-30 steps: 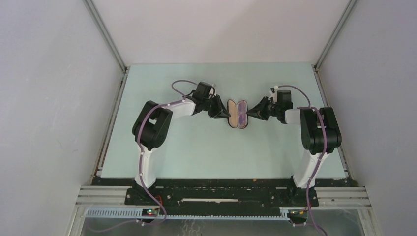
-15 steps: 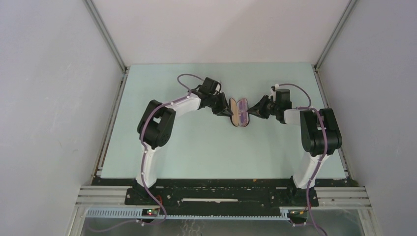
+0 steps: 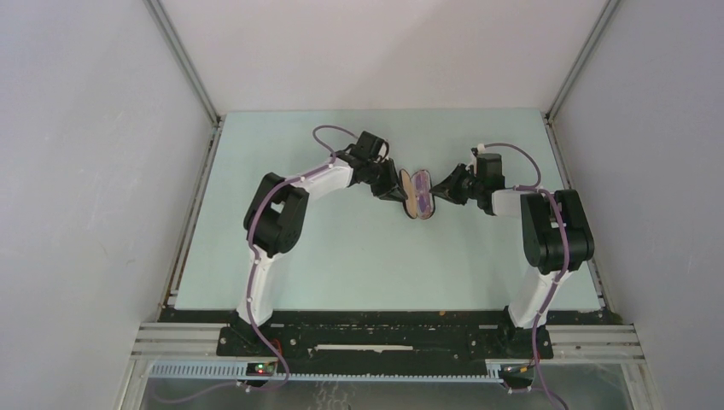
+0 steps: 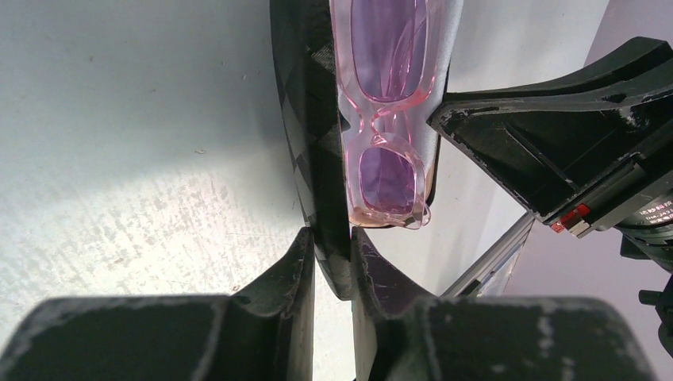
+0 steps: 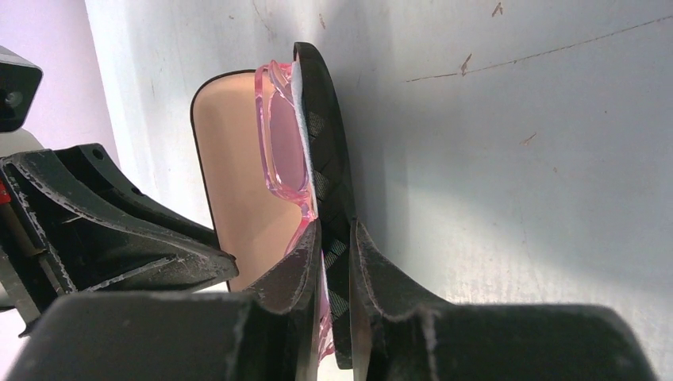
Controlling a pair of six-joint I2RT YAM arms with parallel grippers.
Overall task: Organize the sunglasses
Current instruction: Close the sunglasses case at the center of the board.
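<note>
Two narrowly parted jaws, each around one wall of the case (image 3: pixel 411 195)

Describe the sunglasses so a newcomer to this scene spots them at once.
At the far middle of the green table is an open black case. The sunglasses sit in the half pinched by the right tool: translucent pink frame, purple lenses, unlike the bare tan lining opposite.

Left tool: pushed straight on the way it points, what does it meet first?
The left tool is shut on the black case, so that wall comes first; beyond it, probably the table top, though depth is unclear.
</note>
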